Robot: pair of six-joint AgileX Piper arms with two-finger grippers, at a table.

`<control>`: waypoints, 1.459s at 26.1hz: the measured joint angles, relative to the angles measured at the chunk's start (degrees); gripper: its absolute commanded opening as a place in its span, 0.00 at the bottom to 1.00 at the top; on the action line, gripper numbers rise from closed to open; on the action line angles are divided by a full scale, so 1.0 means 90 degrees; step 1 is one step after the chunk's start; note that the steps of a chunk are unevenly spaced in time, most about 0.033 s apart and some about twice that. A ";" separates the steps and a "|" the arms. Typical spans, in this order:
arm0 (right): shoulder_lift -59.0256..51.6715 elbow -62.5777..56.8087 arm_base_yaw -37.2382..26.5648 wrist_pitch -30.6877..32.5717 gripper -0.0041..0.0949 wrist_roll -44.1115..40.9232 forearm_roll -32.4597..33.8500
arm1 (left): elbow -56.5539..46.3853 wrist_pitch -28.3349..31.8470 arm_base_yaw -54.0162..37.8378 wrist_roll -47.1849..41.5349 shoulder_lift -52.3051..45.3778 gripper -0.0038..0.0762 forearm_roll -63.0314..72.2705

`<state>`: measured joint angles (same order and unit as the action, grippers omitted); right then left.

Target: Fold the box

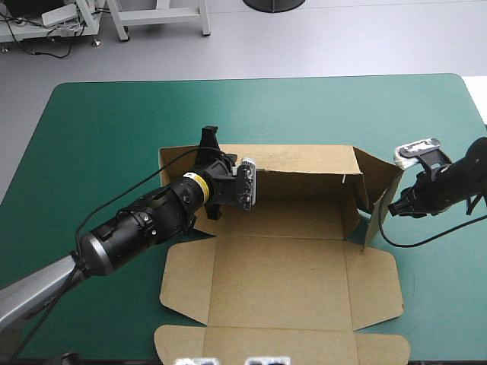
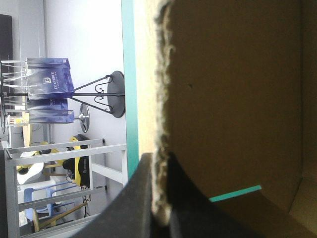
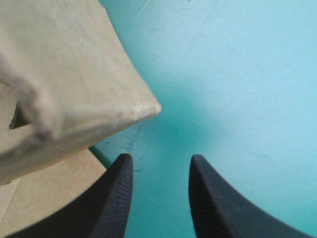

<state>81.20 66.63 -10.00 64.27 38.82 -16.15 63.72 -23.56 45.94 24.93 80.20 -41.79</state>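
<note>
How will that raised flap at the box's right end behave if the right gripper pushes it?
Probably hinges rather than bends: the flap is joined at a side crease, free at its bottom. Board looks thin and light, so the box may slide, though the left gripper, shut on the far wall, likely anchors it. The right gripper is open, touching nothing.

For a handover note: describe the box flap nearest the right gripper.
On the teal-green table lies the brown box, its far wall raised and held by the left gripper. At that wall's right end one flap stands up, just ahead of the open right gripper; the near flaps lie flat.
</note>
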 measured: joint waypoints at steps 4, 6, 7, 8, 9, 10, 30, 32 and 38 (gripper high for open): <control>0.0014 0.0038 0.0000 -0.0309 0.40 0.0325 -0.0004 | 0.0000 0.0000 0.0000 -0.0005 0.0000 0.04 -0.0001; 0.0069 0.0038 0.0000 -0.0538 0.40 0.0345 -0.0020 | 0.0000 0.0007 0.0000 -0.0007 0.0000 0.04 -0.0001; 0.0092 0.0038 0.0000 -0.0680 0.40 0.0345 -0.0020 | 0.0000 0.0000 0.0000 -0.0020 0.0000 0.04 -0.0001; 0.0112 0.0038 0.0000 -0.0836 0.40 0.0345 -0.0031 | 0.0000 0.0000 0.0000 -0.0020 0.0000 0.04 -0.0007; 0.0118 0.0038 0.0000 -0.0956 0.40 0.0345 -0.0073 | 0.0000 0.0000 0.0000 -0.0020 0.0000 0.04 -0.0007; 0.0120 0.0038 0.0000 -0.1056 0.40 0.0345 -0.0162 | 0.0000 0.0000 0.0000 -0.0020 0.0000 0.04 -0.0007; 0.0120 0.0038 0.0000 0.0212 0.40 0.0345 -0.0989 | 0.0000 -0.0038 0.0000 -0.0027 0.0000 0.04 -0.0007; 0.0120 0.0038 0.0000 0.0353 0.40 0.0345 -0.1029 | 0.0000 -0.0038 0.0000 -0.0036 0.0000 0.04 -0.0007; 0.0120 0.0038 0.0000 0.0582 0.40 0.0345 -0.1071 | 0.0000 -0.0038 0.0000 -0.0148 0.0000 0.04 -0.0007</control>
<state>82.27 66.97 -10.00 69.51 41.92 -25.78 63.72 -23.91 45.94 23.60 80.20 -41.86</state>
